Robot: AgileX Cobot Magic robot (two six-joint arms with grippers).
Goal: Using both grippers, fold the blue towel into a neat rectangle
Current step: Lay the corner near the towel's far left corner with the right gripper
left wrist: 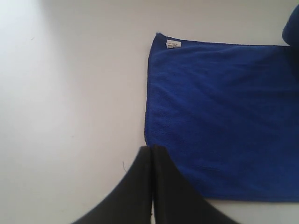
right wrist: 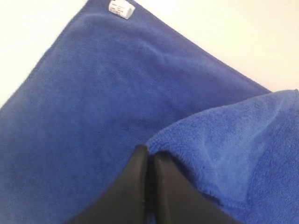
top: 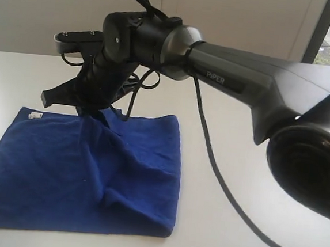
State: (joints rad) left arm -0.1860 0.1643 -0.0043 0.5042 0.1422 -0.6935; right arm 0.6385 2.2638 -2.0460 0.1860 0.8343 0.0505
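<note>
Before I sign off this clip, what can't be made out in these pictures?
- White tag on the blue towel: print too small in every view.
- Right hand: in the exterior view its tips are hidden behind its own wrist and the lifted towel.
- Left hand: outside the exterior view; contact with the table unclear from the left wrist view.
- Towel's corner at the exterior view's lower left: cut by the frame edge.

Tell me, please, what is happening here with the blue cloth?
A two-armed robot is folding the blue towel on a white table. The right gripper has its fingers shut on the towel's edge and holds that part raised above the rest. The left gripper is shut and empty, well away from the towel.
</note>
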